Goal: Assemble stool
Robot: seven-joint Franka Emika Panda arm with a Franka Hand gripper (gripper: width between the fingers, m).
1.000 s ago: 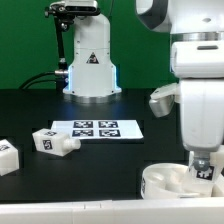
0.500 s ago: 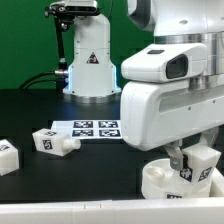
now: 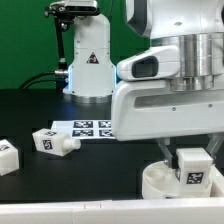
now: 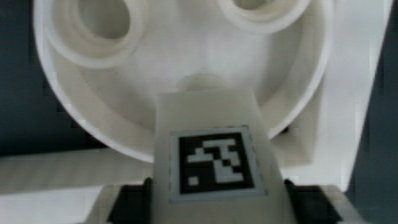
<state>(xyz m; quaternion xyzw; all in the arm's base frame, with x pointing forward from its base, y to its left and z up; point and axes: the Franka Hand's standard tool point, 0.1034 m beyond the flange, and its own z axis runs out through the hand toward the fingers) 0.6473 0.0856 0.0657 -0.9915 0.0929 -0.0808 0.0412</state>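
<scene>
1. White plastic all round: the claw (image 4: 217, 203) was clamped on a chunky block leg (image 4: 217, 150), whose black-and-white tag faced the wrist camera.
2. Just past the leg's far end lay the seat (image 4: 107, 95), a smooth, round, rimmed dish with round sockets. The leg's long axis pointed into it, its tip already in a socket.
3. Next up, by my read: finishing this turn of the leg, then letting go.
4. A second leg (image 3: 55, 141) lay on the dark surface (image 3: 30, 110) beside the marker board (image 3: 95, 128), and a third leg (image 3: 8, 155) sat farther towards the exterior view's left.
</scene>
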